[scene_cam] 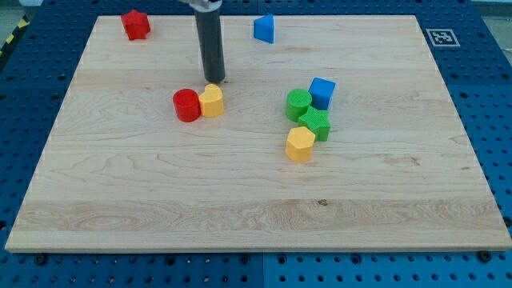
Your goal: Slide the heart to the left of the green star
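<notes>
The yellow heart (212, 102) lies left of the board's middle, touching a red cylinder (186, 106) on its left. The green star (317, 124) lies right of the middle, in a cluster with a green cylinder (298, 104), a blue cube (322, 92) and a yellow hexagon (300, 144). My tip (216, 81) rests on the board just above the heart's top edge, very close to it. The heart is well to the left of the green star, with bare wood between them.
A red star (136, 24) sits near the top left corner. A blue triangle (265, 28) sits near the top edge, right of the rod. The wooden board (256, 216) lies on a blue perforated table.
</notes>
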Controlling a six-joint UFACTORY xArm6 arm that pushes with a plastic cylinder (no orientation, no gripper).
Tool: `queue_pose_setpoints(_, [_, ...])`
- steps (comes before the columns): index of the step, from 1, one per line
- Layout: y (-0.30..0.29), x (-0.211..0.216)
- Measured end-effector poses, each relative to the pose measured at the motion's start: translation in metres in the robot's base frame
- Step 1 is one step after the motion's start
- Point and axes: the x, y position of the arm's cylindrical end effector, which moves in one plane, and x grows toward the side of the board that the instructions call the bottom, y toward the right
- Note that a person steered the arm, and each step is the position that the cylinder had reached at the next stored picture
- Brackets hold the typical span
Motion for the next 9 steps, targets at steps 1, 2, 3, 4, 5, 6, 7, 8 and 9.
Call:
queue_pose_setpoints(1, [-0.019,0.013])
queue_pose_setpoints(2, [-0.014,0.030])
queue_pose_setpoints(3, [-0.013,0.055])
queue_pose_setpoints(4, [0.009,0.076])
queue_pose_setpoints(5, [0.058,0.080])
queue_pose_setpoints(6, [0.080,0.081])
queue_pose_setpoints(7, [0.064,0.101])
queue_pose_setpoints(8, [0.038,0.125])
queue_pose_setpoints(9, [-0.026,0.140])
